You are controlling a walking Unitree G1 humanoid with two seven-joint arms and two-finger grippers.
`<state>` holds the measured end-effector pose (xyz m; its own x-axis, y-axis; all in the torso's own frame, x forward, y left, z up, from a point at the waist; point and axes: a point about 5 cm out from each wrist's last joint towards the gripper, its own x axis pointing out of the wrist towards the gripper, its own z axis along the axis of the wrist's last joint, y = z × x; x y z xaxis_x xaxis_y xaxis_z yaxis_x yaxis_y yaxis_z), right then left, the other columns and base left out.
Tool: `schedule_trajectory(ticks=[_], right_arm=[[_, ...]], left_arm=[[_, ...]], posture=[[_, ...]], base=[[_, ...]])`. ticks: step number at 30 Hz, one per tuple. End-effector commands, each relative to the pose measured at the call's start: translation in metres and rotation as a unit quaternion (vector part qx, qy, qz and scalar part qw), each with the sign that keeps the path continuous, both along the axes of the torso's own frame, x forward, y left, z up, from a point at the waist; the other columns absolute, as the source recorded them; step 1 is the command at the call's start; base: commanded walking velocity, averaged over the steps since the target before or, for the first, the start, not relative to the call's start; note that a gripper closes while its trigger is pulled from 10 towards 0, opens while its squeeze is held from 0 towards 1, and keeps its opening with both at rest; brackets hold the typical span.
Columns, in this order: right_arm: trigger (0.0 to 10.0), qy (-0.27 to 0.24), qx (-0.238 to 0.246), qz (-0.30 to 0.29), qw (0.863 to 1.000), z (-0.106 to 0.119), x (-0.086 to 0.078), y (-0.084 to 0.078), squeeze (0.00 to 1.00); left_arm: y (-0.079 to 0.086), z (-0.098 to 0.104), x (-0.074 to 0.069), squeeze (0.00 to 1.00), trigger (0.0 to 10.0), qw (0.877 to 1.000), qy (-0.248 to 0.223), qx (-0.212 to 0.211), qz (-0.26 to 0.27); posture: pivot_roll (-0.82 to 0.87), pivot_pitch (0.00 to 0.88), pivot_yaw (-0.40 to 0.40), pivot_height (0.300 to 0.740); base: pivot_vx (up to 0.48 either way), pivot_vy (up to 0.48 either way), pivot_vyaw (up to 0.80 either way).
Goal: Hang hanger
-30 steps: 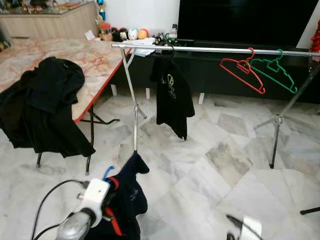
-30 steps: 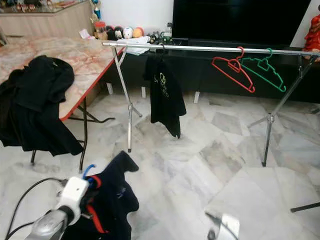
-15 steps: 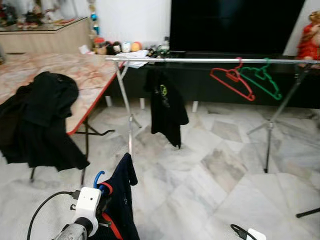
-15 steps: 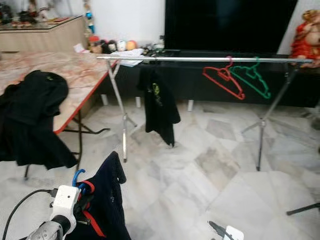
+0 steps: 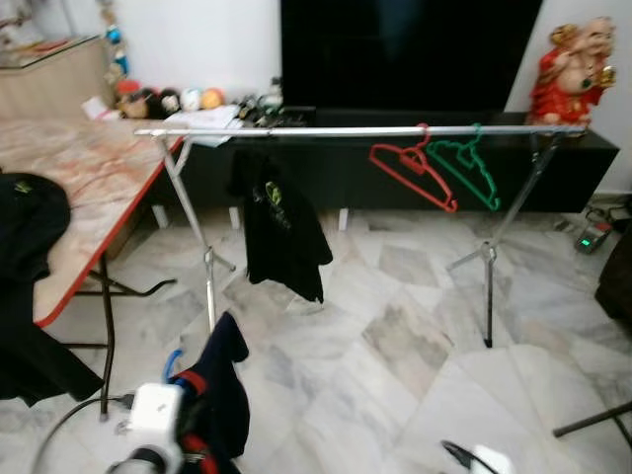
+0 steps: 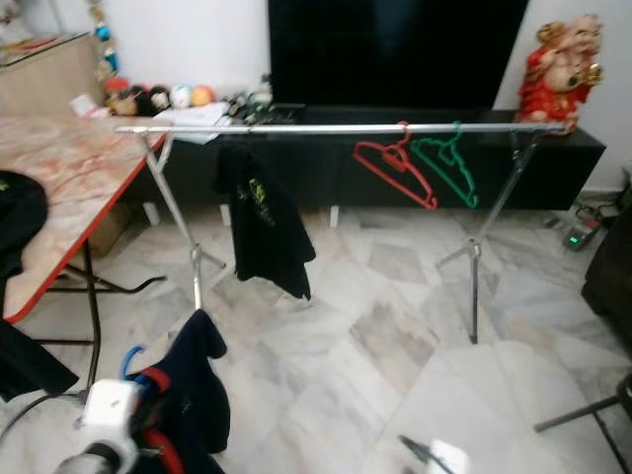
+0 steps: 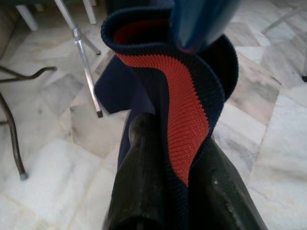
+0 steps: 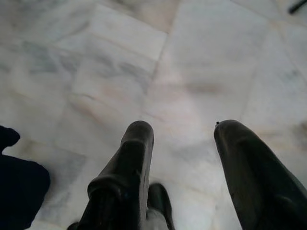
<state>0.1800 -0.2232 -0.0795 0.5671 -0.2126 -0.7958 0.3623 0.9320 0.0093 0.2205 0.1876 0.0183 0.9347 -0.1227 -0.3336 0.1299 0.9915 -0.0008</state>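
Observation:
My left gripper (image 7: 175, 139) is shut on the red-trimmed collar of a navy garment (image 5: 222, 395) that sits on a blue hanger (image 7: 201, 24). It is held low in front of me, above the floor. The hanger's blue hook (image 5: 173, 363) sticks up beside the white wrist camera. A silver clothes rail (image 5: 346, 130) spans the room ahead on two tripod stands. A black T-shirt (image 5: 278, 222) hangs near its left end, a red hanger (image 5: 410, 173) and a green hanger (image 5: 469, 168) near its right. My right gripper (image 8: 184, 132) is open and empty above the marble floor.
A red-edged table (image 5: 89, 188) stands at the left with black clothes (image 5: 25, 227) draped over it. Behind the rail are a low black console (image 5: 395, 168), a large dark screen (image 5: 405, 49) and a red figurine (image 5: 573, 69). A tripod leg (image 5: 592, 420) crosses the floor at the right.
The camera has swung to the right, so the rail, table and hangers sit further left in view. My left gripper still holds the navy garment; the right arm has moved and risen a little.

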Motion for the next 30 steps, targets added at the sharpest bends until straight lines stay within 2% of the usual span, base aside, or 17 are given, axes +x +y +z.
schedule_trajectory(ticks=[1,6,11,14,15,19,23,26,30], right_arm=[[10.0,-0.009,0.020,0.015,1.000,0.001,0.009,0.019,0.00],[10.0,0.008,0.015,0.016,1.000,-0.005,-0.004,0.014,0.00],[10.0,0.018,0.008,0.014,1.000,-0.006,-0.009,0.008,0.00],[10.0,0.015,-0.001,0.029,0.999,-0.003,-0.002,0.008,0.00],[10.0,0.004,-0.003,0.046,0.999,0.001,0.007,0.011,0.00],[10.0,-0.019,0.002,0.056,0.998,0.007,0.021,0.018,0.00],[10.0,-0.023,0.008,0.052,0.998,0.007,0.021,0.020,0.00],[10.0,-0.004,0.002,0.065,0.998,0.002,0.011,0.019,0.00],[10.0,0.019,-0.006,0.077,0.997,-0.004,-0.003,0.012,0.00]], left_arm=[[0.016,0.005,-0.001,0.00,10.0,1.000,-0.004,0.012,0.016],[0.015,0.003,0.003,0.00,10.0,1.000,-0.001,-0.007,0.027],[0.016,0.006,0.003,0.00,10.0,0.999,-0.006,-0.017,0.042],[0.021,0.013,0.007,0.00,10.0,0.997,-0.020,-0.033,0.065],[0.023,0.014,0.010,0.00,10.0,0.997,-0.022,-0.033,0.069],[0.022,0.011,0.011,0.00,10.0,0.997,-0.018,-0.037,0.070],[0.018,0.006,0.011,0.00,10.0,0.997,-0.008,-0.041,0.066],[0.015,0.004,0.013,0.00,10.0,0.997,-0.002,-0.035,0.067],[0.015,0.007,0.016,0.00,10.0,0.996,-0.012,-0.051,0.075]], posture=[[0.06,0.000,0.039,0.740],[0.06,0.000,0.034,0.740],[0.10,0.000,0.015,0.740],[0.12,0.000,-0.001,0.740],[0.10,0.000,0.000,0.740],[0.06,0.011,0.010,0.740],[0.04,0.015,0.021,0.740],[0.03,0.012,0.023,0.740],[0.05,0.022,0.016,0.740]], base=[[0.480,0.000,0.00],[0.480,0.000,0.00],[0.480,0.000,0.00],[0.480,0.000,0.00],[0.480,0.000,0.00],[0.480,0.000,0.00],[0.480,0.000,0.00],[0.160,0.000,0.00],[0.000,0.000,0.00]])
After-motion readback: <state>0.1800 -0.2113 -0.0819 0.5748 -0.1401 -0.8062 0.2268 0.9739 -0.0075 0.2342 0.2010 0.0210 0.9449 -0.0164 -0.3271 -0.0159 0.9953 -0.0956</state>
